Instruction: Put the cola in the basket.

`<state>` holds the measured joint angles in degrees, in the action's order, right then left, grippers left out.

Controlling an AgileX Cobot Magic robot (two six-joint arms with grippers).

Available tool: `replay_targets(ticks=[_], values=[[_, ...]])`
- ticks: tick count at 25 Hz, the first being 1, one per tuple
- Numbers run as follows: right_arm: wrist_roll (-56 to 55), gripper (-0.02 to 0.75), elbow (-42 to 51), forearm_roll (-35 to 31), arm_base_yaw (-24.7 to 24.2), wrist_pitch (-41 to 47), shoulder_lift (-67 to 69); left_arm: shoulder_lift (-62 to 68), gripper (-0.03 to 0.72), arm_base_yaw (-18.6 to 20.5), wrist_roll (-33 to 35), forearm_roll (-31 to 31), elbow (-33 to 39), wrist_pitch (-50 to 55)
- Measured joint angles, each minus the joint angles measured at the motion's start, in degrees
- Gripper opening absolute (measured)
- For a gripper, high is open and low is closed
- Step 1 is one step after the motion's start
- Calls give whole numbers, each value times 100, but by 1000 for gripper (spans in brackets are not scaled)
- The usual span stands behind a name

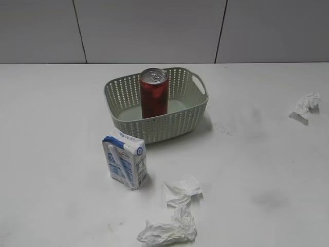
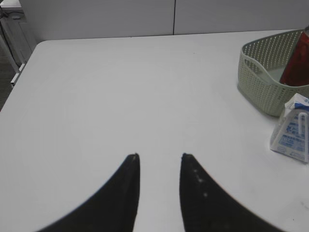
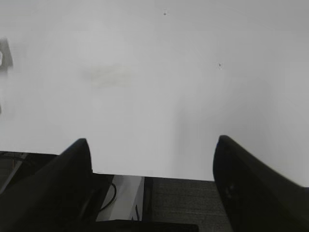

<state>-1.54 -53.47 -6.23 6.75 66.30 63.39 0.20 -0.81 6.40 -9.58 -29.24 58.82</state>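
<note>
The cola (image 1: 154, 92), a tall red can with a silver top, stands upright inside the pale green basket (image 1: 177, 125) at the table's middle back. In the left wrist view the basket (image 2: 263, 82) and part of the can (image 2: 298, 63) show at the right edge. My left gripper (image 2: 159, 155) is open and empty over bare table, well left of the basket. My right gripper (image 3: 152, 141) is wide open and empty above the table's edge. Neither gripper shows in the exterior view.
A blue-and-white milk carton (image 1: 125, 159) stands in front of the basket, also in the left wrist view (image 2: 292, 135). Crumpled white tissues lie at the front (image 1: 175, 216) and far right (image 1: 306, 104). The table edge and floor show below the right gripper (image 3: 159, 193).
</note>
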Motion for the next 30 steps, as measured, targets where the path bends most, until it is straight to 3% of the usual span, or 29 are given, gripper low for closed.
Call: replay_targets(ticks=[13, 30], values=[[11, 587, 1935, 114, 0, -304, -2161, 0, 229, 0, 0, 0, 0, 0], [154, 582, 2465, 150, 0, -614, -4905, 0, 229, 0, 0, 0, 0, 0]])
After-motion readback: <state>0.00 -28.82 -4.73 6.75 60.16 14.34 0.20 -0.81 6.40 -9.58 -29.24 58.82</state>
